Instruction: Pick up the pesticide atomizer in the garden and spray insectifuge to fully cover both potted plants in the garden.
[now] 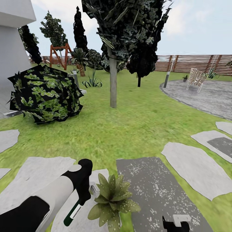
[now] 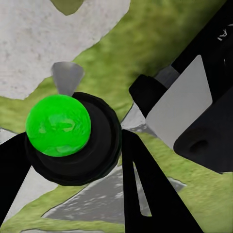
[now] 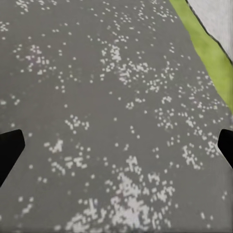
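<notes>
The pesticide atomizer (image 1: 75,209) hangs in the left pincer (image 1: 84,196), its fingers (image 2: 145,189) clamped round the dark collar under the green cap (image 2: 58,125), just beside one potted plant (image 1: 111,198) between the stepping stones (image 1: 32,180). It looks stiff, light and smooth, likely to swivel, so the collar seems the safest hold. The right pincer (image 3: 116,141) gapes wide and empty above speckled paving (image 3: 107,97).
</notes>
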Controlling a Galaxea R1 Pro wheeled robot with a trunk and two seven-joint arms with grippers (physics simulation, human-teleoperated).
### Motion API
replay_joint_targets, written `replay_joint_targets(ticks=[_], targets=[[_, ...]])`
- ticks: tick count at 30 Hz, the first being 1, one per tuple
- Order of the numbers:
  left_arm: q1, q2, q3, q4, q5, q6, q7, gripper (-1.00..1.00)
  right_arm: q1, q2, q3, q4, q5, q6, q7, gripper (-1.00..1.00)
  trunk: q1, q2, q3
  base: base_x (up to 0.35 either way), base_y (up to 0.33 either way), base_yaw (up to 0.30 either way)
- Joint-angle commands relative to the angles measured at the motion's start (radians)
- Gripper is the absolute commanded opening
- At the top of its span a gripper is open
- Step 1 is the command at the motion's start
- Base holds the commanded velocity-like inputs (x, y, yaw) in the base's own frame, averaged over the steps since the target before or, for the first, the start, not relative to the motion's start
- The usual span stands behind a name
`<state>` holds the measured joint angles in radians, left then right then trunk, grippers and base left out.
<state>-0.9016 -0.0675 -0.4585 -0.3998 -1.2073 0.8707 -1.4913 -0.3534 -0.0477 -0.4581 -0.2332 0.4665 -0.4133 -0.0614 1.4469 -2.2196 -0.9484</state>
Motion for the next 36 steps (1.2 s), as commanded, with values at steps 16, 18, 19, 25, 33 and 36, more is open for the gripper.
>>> replay_joint_targets(ticks=[16,18,19,25,33,36], targets=[[0.000,0.020,0.004,-0.003,-0.008,0.056,0.082,-1.00,-0.001,0.000,-0.005,0.001,0.011,-0.004,-0.004,1.00,0.000,0.000,-0.001,0.064,0.054,-0.001],[0.000,0.020,0.008,-0.003,-0.008,0.056,0.081,-1.00,-0.001,0.000,-0.005,0.001,0.011,-0.004,-0.004,1.00,0.000,0.000,-0.001,0.086,-0.002,0.000],[0.000,0.020,0.008,-0.003,-0.008,0.056,0.080,-1.00,-0.001,0.000,-0.005,0.001,0.011,-0.004,-0.004,1.00,0.000,0.000,-0.001,0.168,-0.068,0.000],[0.000,0.020,0.008,-0.005,-0.004,0.056,0.080,-1.00,-0.001,0.000,-0.005,0.002,0.011,-0.004,-0.005,1.00,0.000,0.000,-0.001,0.079,-0.046,0.000],[0.000,0.020,0.006,-0.004,0.001,0.056,0.080,-1.00,-0.001,0.000,-0.005,0.002,0.011,-0.004,-0.004,1.00,0.000,0.000,-0.001,-0.167,0.034,-0.076],[0.000,0.020,0.008,-0.004,0.002,0.056,0.080,-1.00,-0.001,0.000,-0.005,0.002,0.011,-0.004,-0.005,1.00,0.000,0.000,-0.001,-0.244,0.215,-0.282]])
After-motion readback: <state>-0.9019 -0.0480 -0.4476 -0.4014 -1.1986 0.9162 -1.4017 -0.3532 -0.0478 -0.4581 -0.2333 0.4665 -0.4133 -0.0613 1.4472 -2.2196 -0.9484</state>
